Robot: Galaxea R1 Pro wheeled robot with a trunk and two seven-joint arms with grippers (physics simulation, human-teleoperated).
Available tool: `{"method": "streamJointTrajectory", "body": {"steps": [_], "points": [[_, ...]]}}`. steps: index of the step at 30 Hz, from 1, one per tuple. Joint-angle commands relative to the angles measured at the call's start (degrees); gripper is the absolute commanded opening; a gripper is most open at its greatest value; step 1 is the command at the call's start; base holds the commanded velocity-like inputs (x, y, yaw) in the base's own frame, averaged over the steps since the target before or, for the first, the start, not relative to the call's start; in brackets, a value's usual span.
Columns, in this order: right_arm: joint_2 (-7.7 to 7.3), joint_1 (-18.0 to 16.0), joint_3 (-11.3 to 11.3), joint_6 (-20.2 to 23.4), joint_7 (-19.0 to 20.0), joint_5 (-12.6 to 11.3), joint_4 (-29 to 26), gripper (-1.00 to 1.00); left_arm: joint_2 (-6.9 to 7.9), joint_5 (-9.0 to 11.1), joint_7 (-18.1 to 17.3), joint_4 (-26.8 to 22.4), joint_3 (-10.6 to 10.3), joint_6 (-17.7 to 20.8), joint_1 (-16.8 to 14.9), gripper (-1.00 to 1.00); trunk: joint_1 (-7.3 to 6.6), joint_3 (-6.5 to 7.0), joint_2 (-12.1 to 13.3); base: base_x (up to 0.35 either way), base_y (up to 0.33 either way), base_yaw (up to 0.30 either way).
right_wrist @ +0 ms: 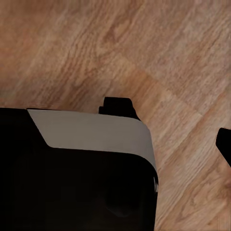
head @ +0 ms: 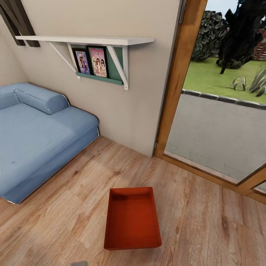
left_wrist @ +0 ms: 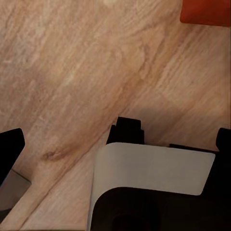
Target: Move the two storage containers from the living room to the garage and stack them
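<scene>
An orange-red rectangular lidless plastic bin (head: 132,218) sits on the light wood-plank floor (head: 199,207) near a blue sofa (head: 37,140) (its left end cut off). Both pincers are open.

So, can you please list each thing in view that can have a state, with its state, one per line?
storage container: upright, empty, lidless, resting on the wood-plank floor, not held.
glass door: closed, as far as visible.
sofa: unoccupied, one cushion on it.
shelf: mounted on the wall, with two pictures standing below it.
End effectors: both open.
</scene>
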Motion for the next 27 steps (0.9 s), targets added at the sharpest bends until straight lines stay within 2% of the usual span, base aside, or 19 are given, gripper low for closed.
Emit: {"method": "streamJointTrajectory", "body": {"steps": [1,5,9,14,17,21,27], "points": [[-0.01,0.01,0.47,0.42,-0.27,-0.63,-0.3,1.0,0.0,0.57,0.23,-2.14,-0.04,2.31,0.01,1.0,0.0,-0.04,-0.02,0.0,0.0,0.0],[0.07,-0.06,0.4,2.39,-0.36,-0.72,-0.76,1.0,-0.06,0.45,0.56,-7.14,-0.06,5.04,0.01,1.0,0.0,-0.04,-0.02,0.0,0.0,0.0],[0.1,-1.04,0.39,3.28,-0.37,-0.81,-0.86,1.0,-0.52,0.27,0.72,-7.94,-0.18,5.64,-0.13,1.0,0.0,-0.04,-0.02,0.0,0.0,0.0],[0.16,-3.33,0.38,3.76,-0.42,-0.87,-0.86,1.0,-1.77,0.22,0.76,-6.28,-0.24,5.67,-0.45,1.0,0.0,-0.04,-0.02,0.0,0.0,0.0],[0.19,-5.28,0.38,4.34,-0.47,-0.91,-0.81,1.0,-3.2,0.16,0.87,-3.5,-0.35,5.72,-0.82,1.0,0.0,-0.04,-0.02,0.0,0.0,0.0],[0.2,-8.01,0.38,4.51,-0.53,-1.03,-0.28,1.0,-3.83,-0.11,0.91,-0.55,-0.4,5.72,-2.38,1.0,0.0,-0.04,-0.02,0.0,0.0,0.0],[0.38,-12.99,0.32,4.62,-2.49,-1.41,0.17,1.0,-4.61,-3.19,1.16,1.39,-0.41,5.73,-4.95,1.0,0.0,-0.04,-0.02,0.0,0.0,0.0]]}}
